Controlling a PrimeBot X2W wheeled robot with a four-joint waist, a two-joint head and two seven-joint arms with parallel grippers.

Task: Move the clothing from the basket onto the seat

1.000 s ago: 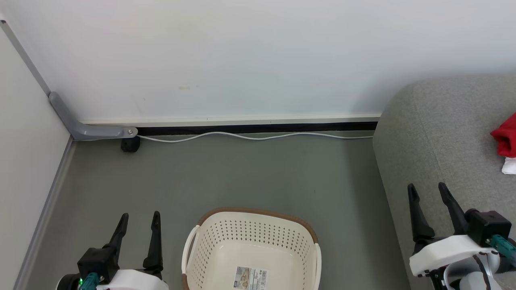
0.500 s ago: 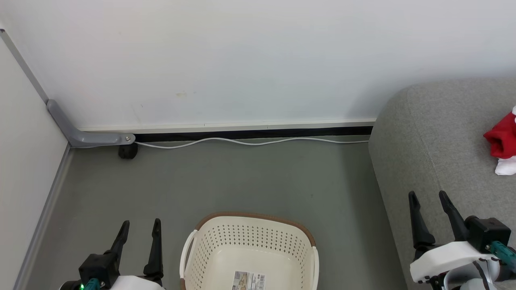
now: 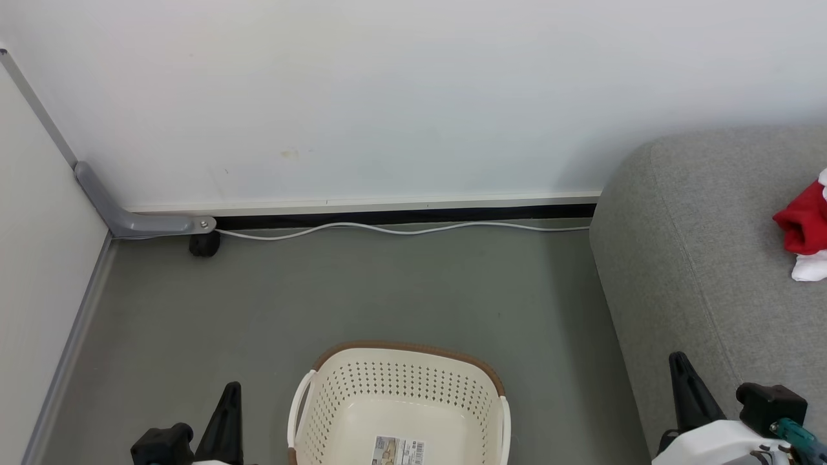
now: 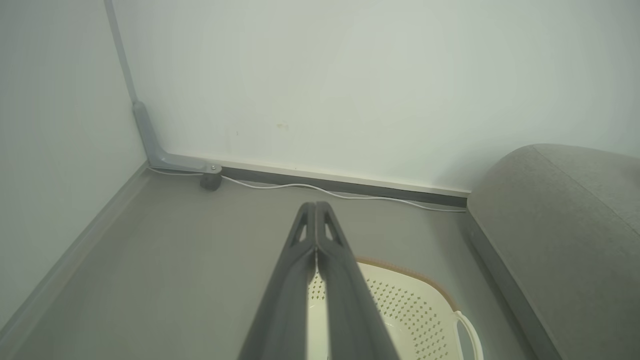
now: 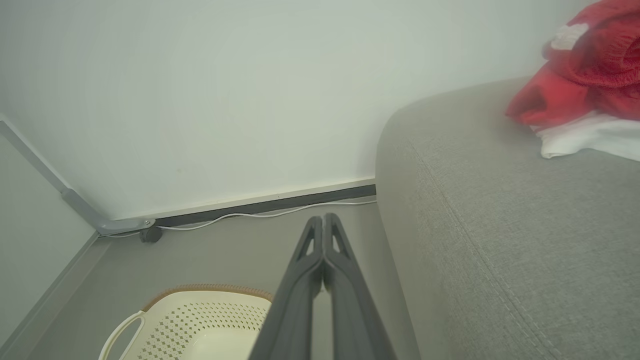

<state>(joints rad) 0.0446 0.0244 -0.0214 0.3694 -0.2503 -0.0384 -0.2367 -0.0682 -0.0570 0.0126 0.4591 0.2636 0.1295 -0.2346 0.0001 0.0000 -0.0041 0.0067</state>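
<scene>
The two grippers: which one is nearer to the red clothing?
The right gripper, by the seat where the clothing lies; the left gripper is across the basket, over the floor.

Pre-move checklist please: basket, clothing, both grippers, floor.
1. Basket emptied: the bottom in view is bare but for its label, and the near end is cut off. Cannot tell.
2. Clothing on the seat: a red and white heap lies on it. Ok.
3. Left gripper free: fingers shut together, nothing between them. Ok.
4. Right gripper free: fingers shut together, nothing between them. Ok.
5. Cable out of the way: it lies along the wall, apart from the basket. Ok.
</scene>
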